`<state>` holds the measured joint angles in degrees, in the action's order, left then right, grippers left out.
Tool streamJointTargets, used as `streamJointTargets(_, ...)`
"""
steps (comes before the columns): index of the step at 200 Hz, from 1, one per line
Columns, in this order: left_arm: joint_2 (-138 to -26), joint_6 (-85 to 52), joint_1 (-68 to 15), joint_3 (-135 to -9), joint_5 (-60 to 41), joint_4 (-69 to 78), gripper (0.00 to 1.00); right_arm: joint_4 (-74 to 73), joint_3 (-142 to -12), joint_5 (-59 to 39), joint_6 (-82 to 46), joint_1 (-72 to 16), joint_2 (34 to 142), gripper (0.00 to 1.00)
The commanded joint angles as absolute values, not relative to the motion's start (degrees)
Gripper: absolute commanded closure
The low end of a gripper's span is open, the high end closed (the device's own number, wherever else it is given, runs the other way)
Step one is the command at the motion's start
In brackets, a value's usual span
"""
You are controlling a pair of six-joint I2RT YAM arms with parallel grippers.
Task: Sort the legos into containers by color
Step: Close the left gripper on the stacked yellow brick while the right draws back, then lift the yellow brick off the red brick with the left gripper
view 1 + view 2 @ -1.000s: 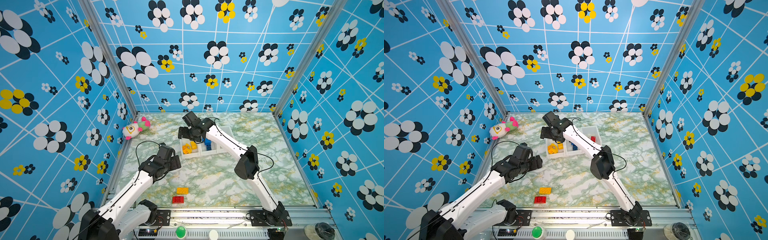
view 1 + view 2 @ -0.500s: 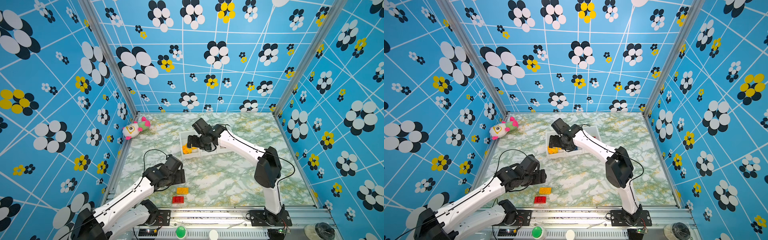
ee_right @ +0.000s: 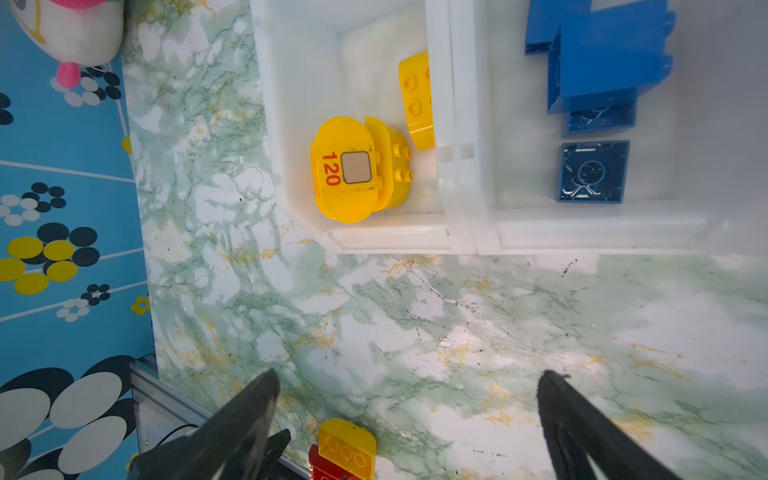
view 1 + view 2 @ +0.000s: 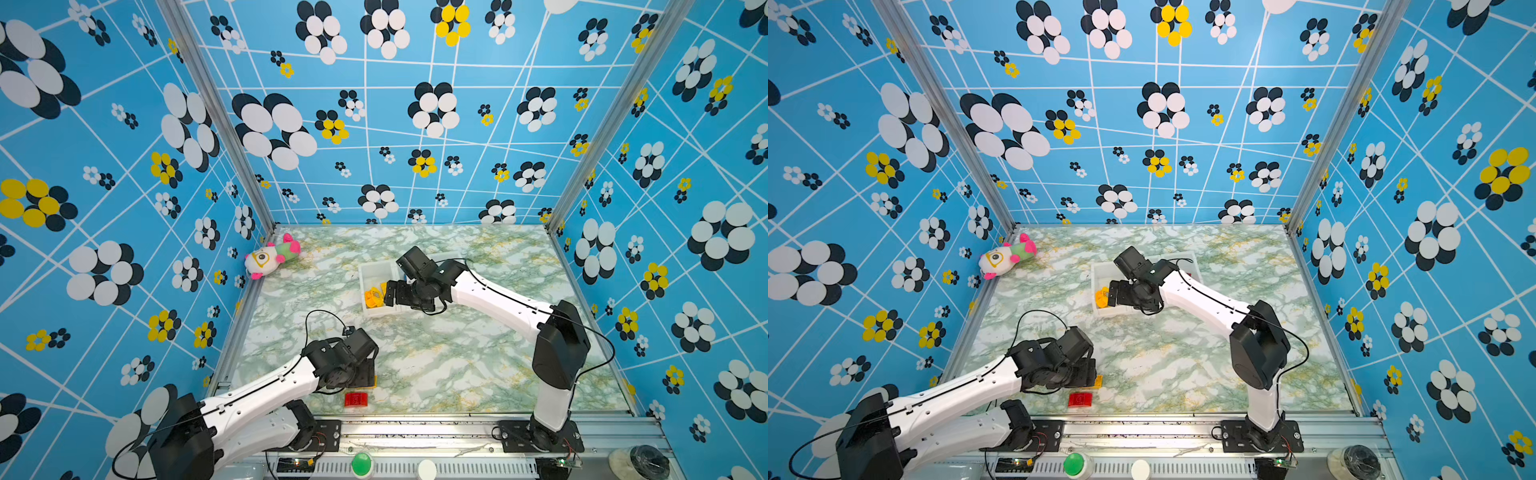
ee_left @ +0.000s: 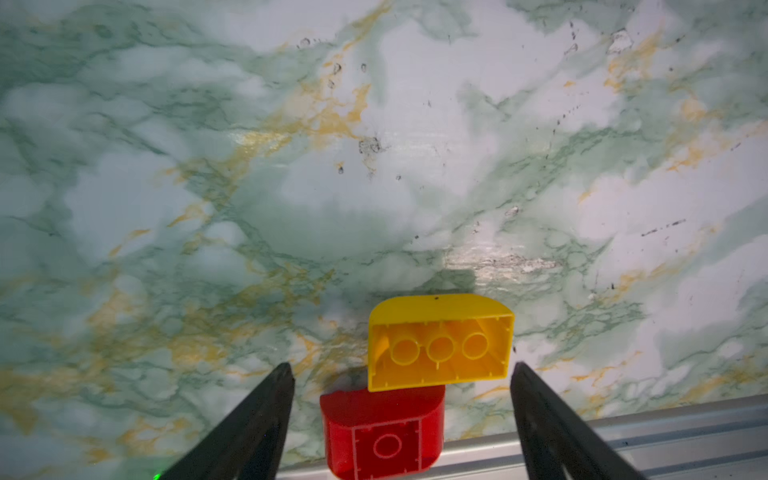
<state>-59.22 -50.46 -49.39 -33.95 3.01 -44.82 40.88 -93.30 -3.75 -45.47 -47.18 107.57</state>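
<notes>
A yellow lego (image 5: 440,340) lies upside down near the table's front edge, just behind a red lego (image 5: 382,432) that sits against the front rail. My left gripper (image 5: 402,368) hovers open over them, its fingers either side of both and touching neither. In both top views it covers most of the yellow lego (image 4: 375,380), while the red lego (image 4: 356,399) shows. My right gripper (image 3: 409,374) is open and empty above bare table, just in front of the containers (image 3: 457,187). One bin holds yellow legos, including a round labelled piece (image 3: 349,170). The adjoining bin holds blue legos (image 3: 606,79).
A white-green-pink plush toy (image 4: 270,257) lies at the back left by the wall. The right arm (image 4: 498,303) hides most of the row of containers (image 4: 368,270) in both top views. An aluminium rail (image 4: 415,424) borders the front edge.
The left arm has swung toward the front and come down over the yellow and red legos, its jaws narrowing slightly. The right gripper has drawn back from above the bins.
</notes>
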Motion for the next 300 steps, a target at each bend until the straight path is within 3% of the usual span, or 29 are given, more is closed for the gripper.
streamJointTargets(1,-60.83,-51.33,-50.78,-34.08,3.49,-45.53,0.17,40.66,-92.71,-3.98,-45.62,-46.85,105.32,0.01)
streamJointTargets(83,-68.94,-50.99,-53.91,-38.12,4.88,-45.61,0.12,41.14,-92.85,-3.30,-45.75,-46.41,104.78,0.01)
streamJointTargets(143,-67.89,-50.03,-55.19,-39.64,5.32,-45.62,0.12,41.23,-92.11,-2.99,-45.69,-45.79,103.79,0.01)
streamJointTargets(300,-81.69,-47.81,-55.11,-43.86,2.68,-45.73,0.12,40.13,-88.15,-3.56,-45.88,-44.11,102.31,0.01)
